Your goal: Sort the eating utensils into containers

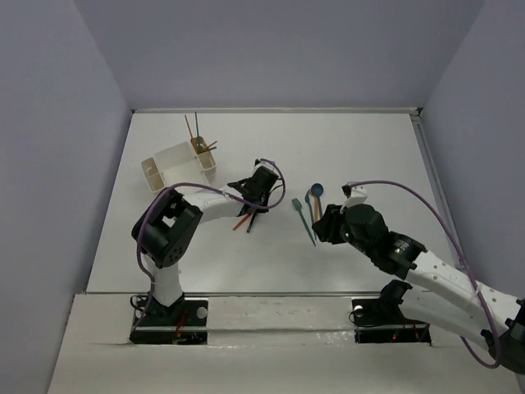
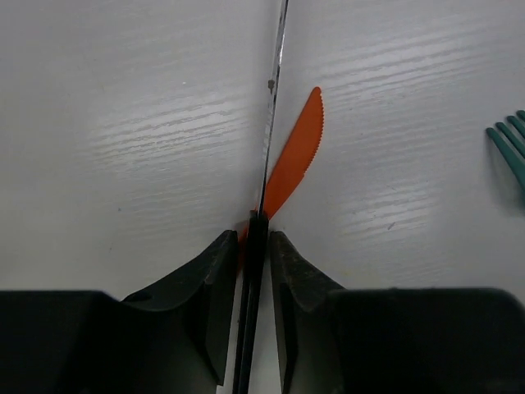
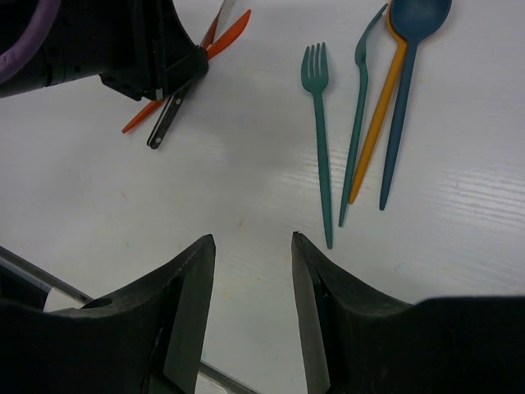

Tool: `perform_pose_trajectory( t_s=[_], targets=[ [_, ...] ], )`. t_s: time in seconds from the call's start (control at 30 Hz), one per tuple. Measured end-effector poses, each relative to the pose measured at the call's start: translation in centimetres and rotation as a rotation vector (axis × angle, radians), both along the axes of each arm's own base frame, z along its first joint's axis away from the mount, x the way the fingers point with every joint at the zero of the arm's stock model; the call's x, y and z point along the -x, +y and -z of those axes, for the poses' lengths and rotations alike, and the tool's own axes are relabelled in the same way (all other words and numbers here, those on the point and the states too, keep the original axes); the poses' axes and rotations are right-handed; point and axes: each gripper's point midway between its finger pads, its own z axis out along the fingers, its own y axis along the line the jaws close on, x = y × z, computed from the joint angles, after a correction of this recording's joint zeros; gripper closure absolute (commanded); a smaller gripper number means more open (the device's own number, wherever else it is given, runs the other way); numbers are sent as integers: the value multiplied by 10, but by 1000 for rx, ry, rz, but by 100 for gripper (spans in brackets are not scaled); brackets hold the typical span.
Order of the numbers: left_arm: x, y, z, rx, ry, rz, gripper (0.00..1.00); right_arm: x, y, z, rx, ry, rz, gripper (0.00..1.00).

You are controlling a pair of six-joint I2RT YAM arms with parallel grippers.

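White table (image 1: 344, 148), lilac walls. Left gripper (image 2: 254, 240) reaches mid-table, pinching a dark utensil (image 2: 254, 295) beside an orange knife (image 2: 297, 156). Right gripper (image 3: 253, 246) hovers spread near the fork (image 3: 320, 139). Box (image 1: 176, 164) sits far-left.

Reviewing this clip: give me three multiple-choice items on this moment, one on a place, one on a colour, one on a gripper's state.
1. Where is the fork?
A) on a plate
B) flat on the table
C) held in the air

2. What colour is the knife in the left gripper?
A) black
B) teal
C) white

3. How is the right gripper?
A) open, empty
B) shut, empty
C) shut on the fork

Answers:
1 B, the fork lies flat on the table among other loose pieces.
2 A, its handle shows black between the fingers.
3 A, only bare table shows between its spread fingers.
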Motion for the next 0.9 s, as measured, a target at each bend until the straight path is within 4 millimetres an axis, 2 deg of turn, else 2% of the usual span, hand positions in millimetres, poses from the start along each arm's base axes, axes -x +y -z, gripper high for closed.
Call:
perform_pose_trajectory(
  t_s=[0.03, 0.1, 0.33, 0.43, 0.47, 0.53, 0.57, 0.6, 0.67, 0.73, 0.8, 0.9],
  targets=[
    [0, 1, 3, -8, 4, 1, 85, 0, 0, 0, -1, -1, 0, 51],
    [-1, 2, 4, -16, -2, -3, 99, 0, 0, -1, -3, -2, -1, 51],
    [-4, 0, -2, -3, -20, -8, 100, 1, 2, 4, -7, 1, -10, 51],
    [-4, 1, -22, 30, -52, -14, 100, 2, 2, 7, -5, 6, -13, 51],
    [-4, 1, -35, 48, -73, -17, 100, 2, 2, 8, -4, 7, -13, 51],
    [-7, 5, -73, 103, -147, -40, 100, 2, 3, 7, -10, 3, -17, 51],
    [-8, 7, -97, 141, -196, -55, 100, 1, 4, 6, -16, -1, -19, 51],
    [-10, 13, -133, 202, -266, -74, 100, 1, 5, 4, -22, -6, -20, 51],
    [-12, 29, -180, 281, -364, -119, 100, 0, 7, 2, -36, -21, -24, 51],
    [-17, 62, -236, 366, -493, -204, 100, 0, 6, 3, -41, -30, -29, 50],
    [-24, 110, -273, 398, -599, -325, 100, 1, 6, 4, -42, -36, -37, 49],
    [-34, 175, -298, 351, -701, -511, 100, 2, 8, 0, -55, -52, -46, 48]
  ],
)
